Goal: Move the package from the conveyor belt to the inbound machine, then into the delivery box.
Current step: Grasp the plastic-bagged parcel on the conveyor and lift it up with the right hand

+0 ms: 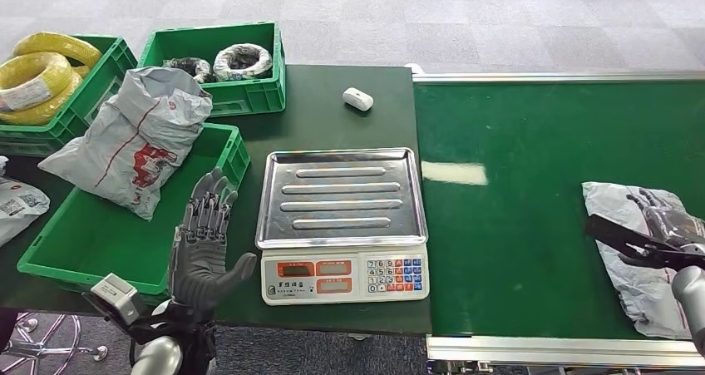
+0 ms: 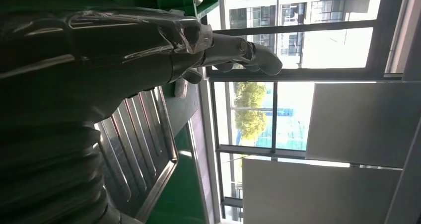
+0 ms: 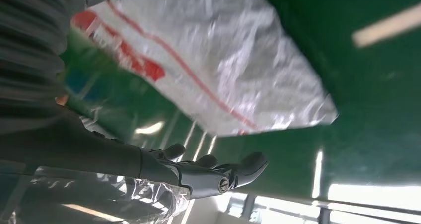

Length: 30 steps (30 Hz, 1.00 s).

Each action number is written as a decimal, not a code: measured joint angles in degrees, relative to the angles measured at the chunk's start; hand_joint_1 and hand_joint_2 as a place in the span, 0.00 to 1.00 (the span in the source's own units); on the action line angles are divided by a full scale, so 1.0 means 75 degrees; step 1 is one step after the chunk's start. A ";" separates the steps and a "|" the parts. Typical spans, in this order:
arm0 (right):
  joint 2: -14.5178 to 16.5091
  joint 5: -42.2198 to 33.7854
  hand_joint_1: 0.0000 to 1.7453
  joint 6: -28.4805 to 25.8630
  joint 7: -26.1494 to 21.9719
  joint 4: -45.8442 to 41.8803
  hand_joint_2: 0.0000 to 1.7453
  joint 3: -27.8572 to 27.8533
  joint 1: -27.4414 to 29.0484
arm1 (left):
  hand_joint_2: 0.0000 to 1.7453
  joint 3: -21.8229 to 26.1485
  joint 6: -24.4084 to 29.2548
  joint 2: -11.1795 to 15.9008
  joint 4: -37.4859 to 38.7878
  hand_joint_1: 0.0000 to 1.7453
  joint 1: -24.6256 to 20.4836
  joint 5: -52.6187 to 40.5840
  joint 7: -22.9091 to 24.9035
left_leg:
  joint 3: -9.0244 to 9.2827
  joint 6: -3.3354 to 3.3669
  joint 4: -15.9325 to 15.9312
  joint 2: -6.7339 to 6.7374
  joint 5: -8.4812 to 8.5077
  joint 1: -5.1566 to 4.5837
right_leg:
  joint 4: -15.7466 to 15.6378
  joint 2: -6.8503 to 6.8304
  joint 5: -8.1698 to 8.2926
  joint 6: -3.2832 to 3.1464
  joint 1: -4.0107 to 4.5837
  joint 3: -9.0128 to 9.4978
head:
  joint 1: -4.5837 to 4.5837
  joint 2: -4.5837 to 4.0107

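A grey plastic package (image 1: 636,288) with red markings lies on the green conveyor belt (image 1: 532,192) at its right end. My right hand (image 1: 653,234) hovers over the package's top, fingers stretched out. The right wrist view shows those fingers (image 3: 208,172) extended, with the package (image 3: 238,70) just beyond them and not gripped. The inbound machine is a scale with a bare steel tray (image 1: 341,194) and a keypad. My left hand (image 1: 204,242) stands raised to the left of it, fingers spread and holding nothing, next to the green delivery box (image 1: 91,238). The left wrist view shows my left hand (image 2: 149,50) beside the steel tray (image 2: 144,139).
Another grey package (image 1: 133,138) leans on the delivery box's far rim. Two green crates at the back hold yellow cable coils (image 1: 37,76) and dark coils (image 1: 241,59). A small white object (image 1: 357,99) lies behind the scale. A further bag (image 1: 17,204) sits at the far left.
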 joint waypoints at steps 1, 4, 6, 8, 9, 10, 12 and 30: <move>0.0008 -0.0198 0.00 0.0207 -0.0283 -0.0021 1.00 0.0002 0.0161 | 1.00 0.0001 0.0001 0.0025 0.0002 0.00 -0.0033 0.0003 0.0000 | 0.0000 0.0000 0.0000 -0.0001 0.0000 0.0000 | 0.0000 -0.0001 0.0000 0.0000 0.0000 0.0000 | 0.0001 0.0000; 0.0061 -0.0782 0.00 0.0698 -0.0759 -0.0181 1.00 0.0058 0.0642 | 1.00 0.0007 0.0034 0.0093 0.0009 0.00 -0.0136 0.0007 0.0002 | -0.0002 0.0000 0.0000 -0.0002 0.0000 0.0000 | 0.0000 -0.0002 0.0000 0.0000 0.0000 0.0000 | -0.0001 0.0000; 0.0077 -0.1088 0.00 0.0950 -0.0899 -0.0305 1.00 0.0164 0.0840 | 1.00 0.0009 0.0078 0.0129 0.0010 0.00 -0.0170 0.0007 0.0002 | -0.0003 0.0000 -0.0001 0.0002 0.0000 0.0000 | 0.0001 0.0001 0.0000 0.0000 0.0000 0.0000 | -0.0001 0.0000; 0.0095 -0.1382 0.00 0.1231 -0.1112 -0.0439 1.00 0.0372 0.0945 | 1.00 0.0009 0.0142 0.0162 0.0010 0.00 -0.0197 0.0007 0.0001 | -0.0001 0.0000 -0.0002 0.0015 0.0000 0.0000 | 0.0001 0.0012 0.0000 0.0000 0.0001 0.0000 | 0.0001 0.0000; 0.0119 -0.1541 0.00 0.1348 -0.1186 -0.0510 1.00 0.0505 0.0985 | 1.00 0.0009 0.0170 0.0178 0.0009 0.00 -0.0213 0.0007 0.0000 | 0.0000 0.0000 -0.0003 0.0022 0.0000 0.0000 | 0.0001 0.0018 0.0000 0.0000 0.0000 0.0000 | -0.0001 0.0000; 0.0151 -0.1712 0.00 0.1437 -0.1227 -0.0584 1.00 0.0645 0.1024 | 1.00 0.0009 0.0196 0.0190 0.0009 0.00 -0.0226 0.0007 0.0000 | 0.0002 0.0000 -0.0003 0.0026 0.0000 0.0000 | 0.0001 0.0021 0.0000 0.0000 0.0000 0.0000 | -0.0001 0.0000; 0.0219 -0.2071 0.00 0.1524 -0.1235 -0.0736 1.00 0.0947 0.1097 | 1.00 0.0009 0.0250 0.0208 0.0005 0.00 -0.0241 0.0007 0.0000 | 0.0004 0.0000 -0.0003 0.0027 0.0000 0.0000 | 0.0001 0.0022 0.0000 0.0000 0.0000 0.0000 | -0.0001 0.0000; 0.0423 -0.2975 0.00 0.1117 -0.0141 -0.1415 1.00 0.3553 0.0577 | 1.00 0.0226 0.0678 0.0332 -0.0463 0.00 0.0223 0.0012 0.0059 | 0.0002 0.0000 -0.0002 0.0037 0.0001 -0.0004 | 0.0002 0.0032 0.0003 0.0001 -0.0006 -0.0004 | -0.0002 0.0000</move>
